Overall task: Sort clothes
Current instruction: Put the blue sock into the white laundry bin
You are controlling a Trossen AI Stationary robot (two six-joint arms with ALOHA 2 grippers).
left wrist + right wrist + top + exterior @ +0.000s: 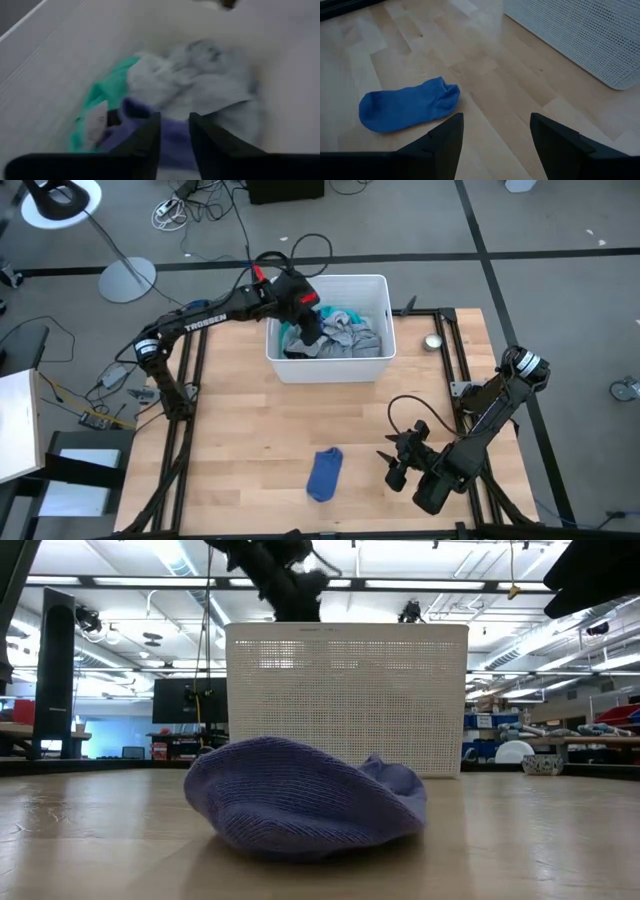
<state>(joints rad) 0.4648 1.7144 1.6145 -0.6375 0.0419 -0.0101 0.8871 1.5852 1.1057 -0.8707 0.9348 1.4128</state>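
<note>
A blue sock (pixel 324 474) lies flat on the wooden surface (pixel 240 430) near the front edge, alone and well apart from the bin. Just to its right, the right gripper (pixel 398 457) hangs low over the surface, its fingers (pixel 445 142) partly open and holding nothing; the sock shows beyond them in the right wrist view (pixel 407 105).

Farther back stands the white bin (pixel 330 368), with clothes heaped inside: a grey piece (pixel 355 335), a turquoise piece (pixel 340 316) and something dark (pixel 298 352) at the near left side. The left gripper (pixel 312 332) reaches down into the bin over the heap. Its fingers (pixel 145 142) are a narrow gap apart, with blue-violet cloth (pixel 172 142) seen between them; whether they grip it cannot be told.
</note>
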